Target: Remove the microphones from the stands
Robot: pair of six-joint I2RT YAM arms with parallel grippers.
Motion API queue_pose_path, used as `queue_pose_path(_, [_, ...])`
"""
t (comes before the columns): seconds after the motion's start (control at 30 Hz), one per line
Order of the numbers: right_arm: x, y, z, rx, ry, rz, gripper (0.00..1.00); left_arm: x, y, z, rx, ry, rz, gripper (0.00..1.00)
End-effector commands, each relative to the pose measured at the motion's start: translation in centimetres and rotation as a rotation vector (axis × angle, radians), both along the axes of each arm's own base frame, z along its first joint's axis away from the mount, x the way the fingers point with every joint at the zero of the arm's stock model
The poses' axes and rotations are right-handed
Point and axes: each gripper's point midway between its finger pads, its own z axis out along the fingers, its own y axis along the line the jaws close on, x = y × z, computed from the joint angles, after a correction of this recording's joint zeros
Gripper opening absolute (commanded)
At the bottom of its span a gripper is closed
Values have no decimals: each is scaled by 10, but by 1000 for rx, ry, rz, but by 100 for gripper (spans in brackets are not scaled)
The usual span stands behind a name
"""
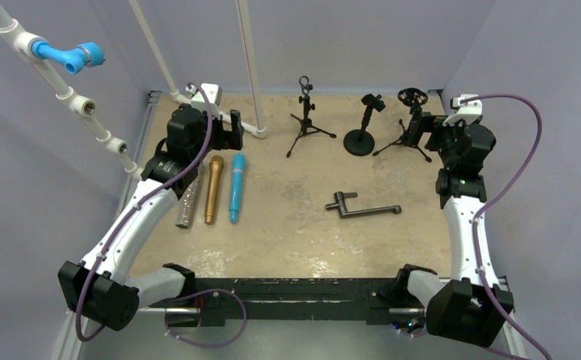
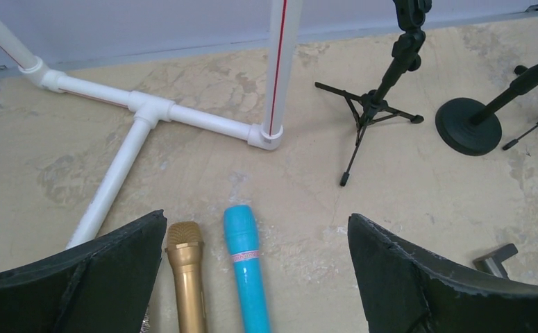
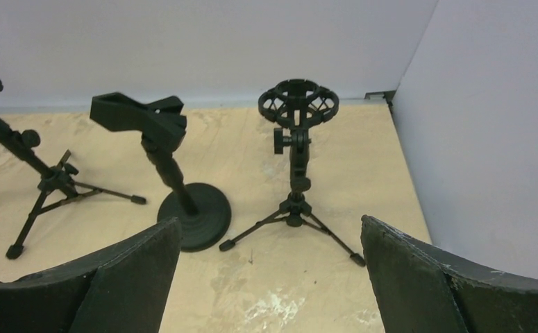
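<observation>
Table [image 1: 287, 232]: a tan, scuffed top with grey walls around it.
White pipe frame [image 2: 148, 112]: lies at the far left corner, with two uprights rising from its end elbows.
Left gripper [image 1: 229, 130]: spread wide and holding nothing, it hangs over the far ends of the microphones.
Right gripper [image 1: 420, 129]: spread wide as well, with nothing held – it is just beside the shock-mount stand.
Shock-mount stand [image 3: 297, 159]: a tripod, upright at the far right, with a ring cradle on top.
Round-base stand [image 3: 182, 187]: upright, between the two tripods; its clip is tilted.
Small tripod stand [image 1: 306, 120]: upright, left of the other two.
Blue microphone [image 2: 246, 263]: flat on the table, well apart from the stands – the rightmost of three side by side.
Gold microphone [image 2: 186, 274]: flat, just left of the blue.
Silver microphone [image 1: 188, 204]: flat, leftmost, partly under the left arm.
Black bracket [image 1: 358, 208]: lies flat near the middle of the table.
</observation>
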Motion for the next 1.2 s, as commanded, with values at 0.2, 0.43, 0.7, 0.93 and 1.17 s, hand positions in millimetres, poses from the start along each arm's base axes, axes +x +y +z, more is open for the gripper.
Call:
queue_pose_path(0.2, [-33, 36, -14, 177, 66, 106, 98, -37, -8, 54, -9, -166, -175, 100])
queue_pose_path(0.43, [-44, 43, -29, 216, 61, 118, 98, -51, -3, 56, 24, -225, -197, 100])
queue_pose_path(0.7, [-51, 46, -36, 162, 78, 148, 98, -70, 10, 47, 94, -236, -197, 100])
queue_pose_path(0.93, [-53, 49, -43, 138, 85, 176, 98, -75, 30, 42, 97, -259, -88, 100])
queue_pose_path(1.17, [-58, 54, -41, 95, 74, 219, 98, -75, 38, 41, 85, -268, -43, 100])
